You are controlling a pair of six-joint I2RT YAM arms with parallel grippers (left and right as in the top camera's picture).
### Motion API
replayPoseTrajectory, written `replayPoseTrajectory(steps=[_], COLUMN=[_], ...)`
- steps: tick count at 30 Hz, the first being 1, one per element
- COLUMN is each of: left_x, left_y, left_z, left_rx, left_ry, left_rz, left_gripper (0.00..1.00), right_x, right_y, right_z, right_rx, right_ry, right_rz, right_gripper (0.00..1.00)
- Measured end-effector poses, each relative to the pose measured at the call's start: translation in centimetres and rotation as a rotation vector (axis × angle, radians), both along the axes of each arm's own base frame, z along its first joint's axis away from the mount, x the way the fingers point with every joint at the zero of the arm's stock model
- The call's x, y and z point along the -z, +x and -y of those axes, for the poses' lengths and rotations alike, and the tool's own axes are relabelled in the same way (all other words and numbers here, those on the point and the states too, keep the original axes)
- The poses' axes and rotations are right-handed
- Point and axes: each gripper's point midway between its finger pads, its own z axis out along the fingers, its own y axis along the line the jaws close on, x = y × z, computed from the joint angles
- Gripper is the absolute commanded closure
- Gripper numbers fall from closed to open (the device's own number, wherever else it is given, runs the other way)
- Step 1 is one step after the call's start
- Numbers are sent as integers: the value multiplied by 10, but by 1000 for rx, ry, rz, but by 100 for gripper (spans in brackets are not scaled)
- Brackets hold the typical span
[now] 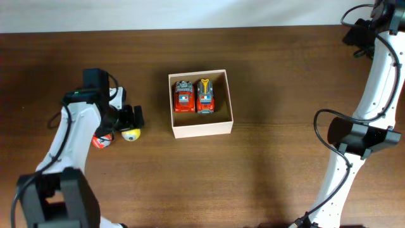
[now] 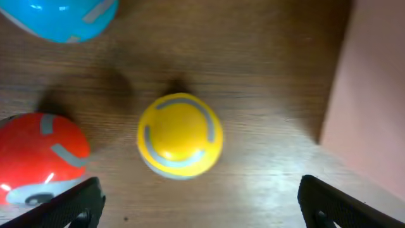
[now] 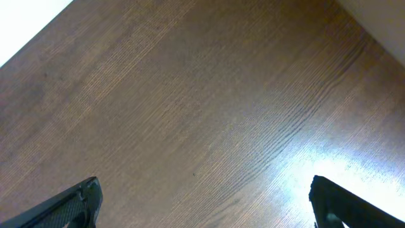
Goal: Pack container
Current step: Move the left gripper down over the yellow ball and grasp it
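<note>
The container (image 1: pixel 202 130), a square cream-white box, stands mid-table with two red toy trucks (image 1: pixel 194 96) side by side inside. Left of it lie a yellow ball toy (image 1: pixel 131 134) and a red ball toy (image 1: pixel 101 140). My left gripper (image 1: pixel 130 119) hovers open just above the yellow ball. In the left wrist view the yellow ball (image 2: pixel 180 134) lies ahead of the open left gripper (image 2: pixel 199 204), between its finger lines, with the red ball (image 2: pixel 38 158) to the left, a blue ball (image 2: pixel 60 18) at top left and the container wall (image 2: pixel 370 95) to the right. My right gripper (image 3: pixel 205 202) is open over bare wood.
The brown wooden table (image 1: pixel 272 177) ends at a white wall along the back. The right arm's base and links (image 1: pixel 364 136) stand at the right edge. The left arm's base (image 1: pixel 57 196) is at the lower left.
</note>
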Motion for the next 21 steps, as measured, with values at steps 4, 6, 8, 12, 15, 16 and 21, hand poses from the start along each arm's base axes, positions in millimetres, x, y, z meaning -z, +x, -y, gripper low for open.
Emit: replayPoseTrajectory(steps=[4, 6, 8, 12, 15, 16, 21], left_x=[19, 27, 35, 48, 54, 56, 57], left_y=[-2, -3, -4, -4, -2, -2, 3], left_z=[-4, -4, -5, -6, -6, -6, -6], left_rx=[-3, -3, -3, -3, -3, -3, -3], left_ry=[17, 21, 22, 24, 24, 24, 25], left_rz=[-58, -83, -101, -130, -137, -137, -122], left_gripper=[1, 1, 1, 1, 1, 1, 3], right_x=[0, 0, 0, 0, 0, 0, 0], right_y=[0, 0, 0, 0, 0, 0, 0], right_z=[0, 0, 0, 0, 0, 0, 0], right_rx=[0, -1, 0, 0, -1, 0, 0], right_ry=[0, 0, 0, 0, 0, 0, 0], right_rz=[0, 0, 0, 0, 0, 0, 0], right_gripper=[1, 1, 1, 1, 1, 1, 1])
